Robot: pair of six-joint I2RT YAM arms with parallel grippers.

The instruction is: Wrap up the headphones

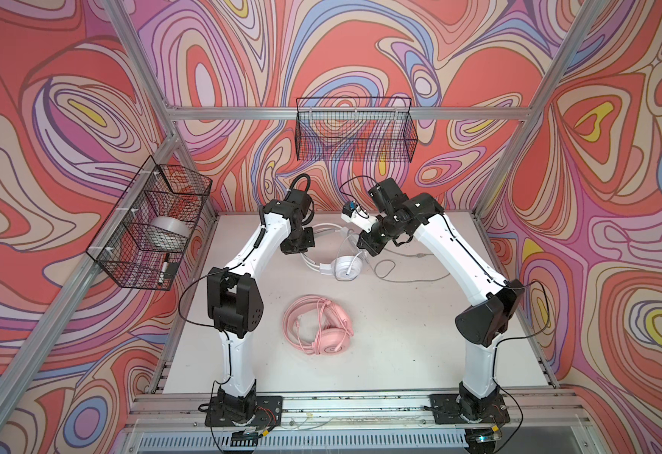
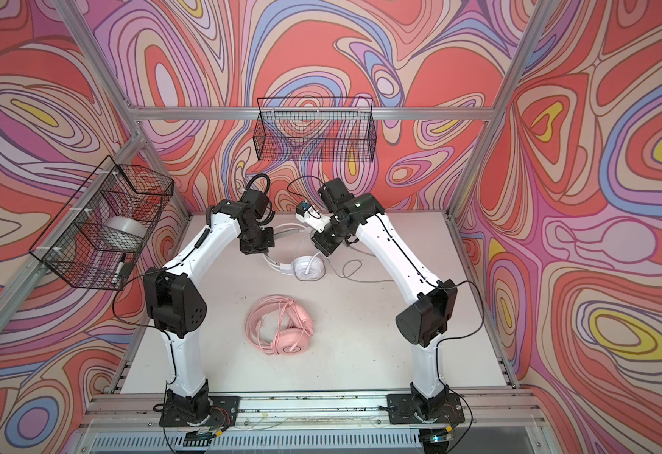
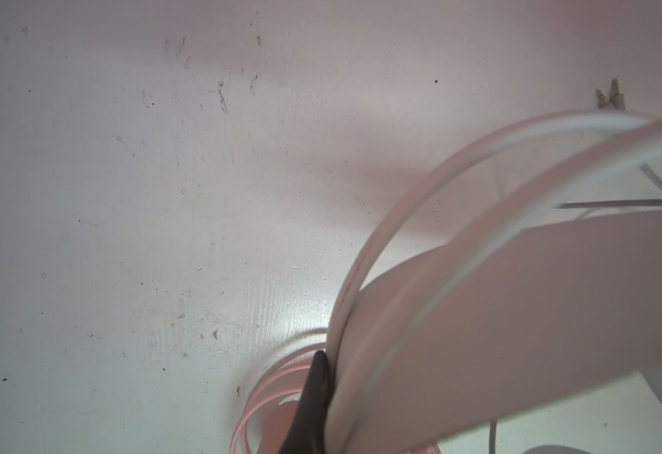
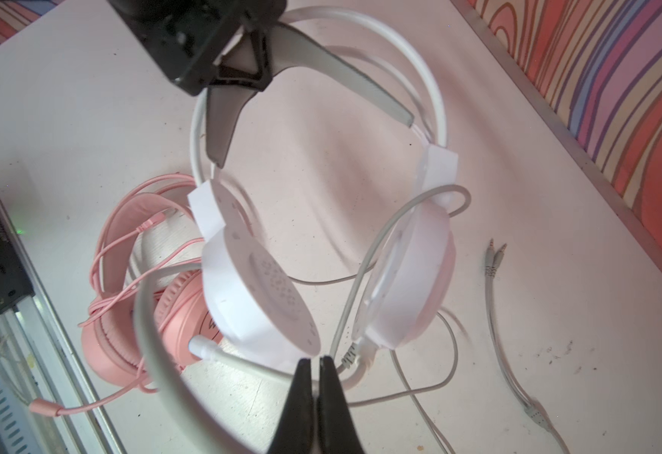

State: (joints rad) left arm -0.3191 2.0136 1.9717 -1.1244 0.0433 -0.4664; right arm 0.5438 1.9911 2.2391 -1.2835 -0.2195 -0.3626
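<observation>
The white headphones (image 1: 348, 268) (image 2: 308, 268) hang near the back middle of the table, earcups (image 4: 258, 291) low. My left gripper (image 1: 298, 244) (image 4: 240, 68) is shut on their grey inner head strap (image 4: 321, 59); in the left wrist view one black finger (image 3: 315, 387) presses against that strap (image 3: 518, 314). My right gripper (image 1: 368, 247) (image 4: 316, 363) is shut just below the earcups, on the grey cable (image 4: 360, 283), which loops close past its camera. The cable's plugs (image 4: 498, 251) lie on the table. The pink headphones (image 1: 323, 326) (image 2: 282, 326) lie in front with their cable coiled on them.
A black wire basket (image 1: 354, 129) hangs on the back wall. Another basket (image 1: 148, 224) on the left wall holds a tape roll (image 1: 166, 232) and a marker (image 1: 163, 271). Aluminium rails (image 1: 321, 405) border the table's front edge.
</observation>
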